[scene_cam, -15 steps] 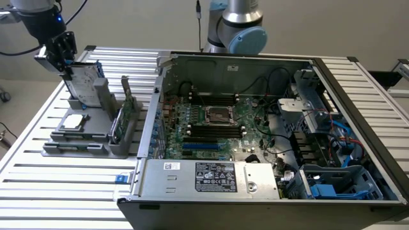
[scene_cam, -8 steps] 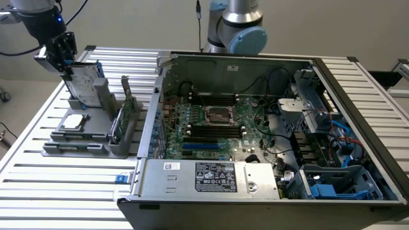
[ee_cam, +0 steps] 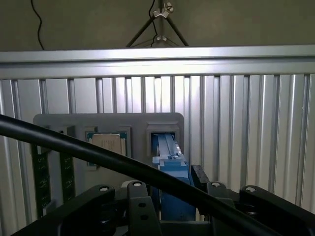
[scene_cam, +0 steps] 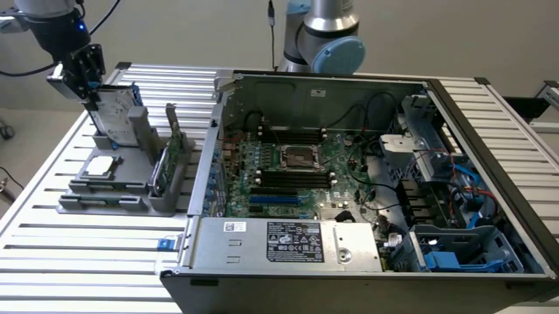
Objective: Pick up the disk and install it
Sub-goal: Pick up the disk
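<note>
Closest to the wrist camera, a thick black cable [ee_cam: 98, 155] runs slantwise in front of your gripper [ee_cam: 172, 182]. Behind the cable, the two dark fingers [ee_cam: 140, 199] press in on either side of a blue plastic edge. That edge is the carrier frame of the disk [scene_cam: 115, 114], so the pincer is clamped on the disk.

Take the grey holder [scene_cam: 105, 196] on the slatted metal table [scene_cam: 88, 261] as your landmark. The disk stands upright at the end of the holder farthest from the exterior camera. Its lower end sits in the holder's slot and its silver face rises above the holder. The gripper meets it at its top edge, directly above the holder.

A small square silver chip [scene_cam: 99, 166] lies flat in a recess in the middle of the holder, just in front of the disk. A thin green circuit card [scene_cam: 172, 154] stands on edge along the side of the holder that faces the computer.

The open computer case [scene_cam: 454, 131] lies just beside the holder, on the exterior view's right. It shows you a green motherboard [scene_cam: 288, 170] and a silver power supply [scene_cam: 288, 242] at the near edge. A blue bay [scene_cam: 454, 258] sits in the corner of the case farthest from the holder.
</note>
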`<state>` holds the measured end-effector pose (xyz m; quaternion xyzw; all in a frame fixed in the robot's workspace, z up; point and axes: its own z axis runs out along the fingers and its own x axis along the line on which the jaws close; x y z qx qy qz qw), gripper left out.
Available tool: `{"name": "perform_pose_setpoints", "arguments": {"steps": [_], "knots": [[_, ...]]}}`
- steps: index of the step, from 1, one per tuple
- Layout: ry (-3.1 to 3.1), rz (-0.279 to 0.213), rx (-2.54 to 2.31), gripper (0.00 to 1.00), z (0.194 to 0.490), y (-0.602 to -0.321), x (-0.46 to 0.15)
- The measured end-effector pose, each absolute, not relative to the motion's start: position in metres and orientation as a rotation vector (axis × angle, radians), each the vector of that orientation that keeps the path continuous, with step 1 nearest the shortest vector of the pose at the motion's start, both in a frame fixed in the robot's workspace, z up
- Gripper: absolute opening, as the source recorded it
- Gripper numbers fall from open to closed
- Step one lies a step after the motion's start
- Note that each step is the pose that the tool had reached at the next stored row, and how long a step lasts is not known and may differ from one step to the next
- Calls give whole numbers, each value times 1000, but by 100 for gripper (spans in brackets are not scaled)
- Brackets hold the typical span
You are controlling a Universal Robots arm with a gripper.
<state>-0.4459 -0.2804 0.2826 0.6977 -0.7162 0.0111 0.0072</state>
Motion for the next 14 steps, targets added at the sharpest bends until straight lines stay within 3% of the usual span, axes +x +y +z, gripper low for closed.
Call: {"name": "perform_pose_setpoints", "arguments": {"steps": [7,9,14], "knots": [[-2239,36,2181,45,282,-280,-446],[-2238,37,2180,36,282,-280,-446],[-2236,39,2178,33,282,-279,-446]]}}
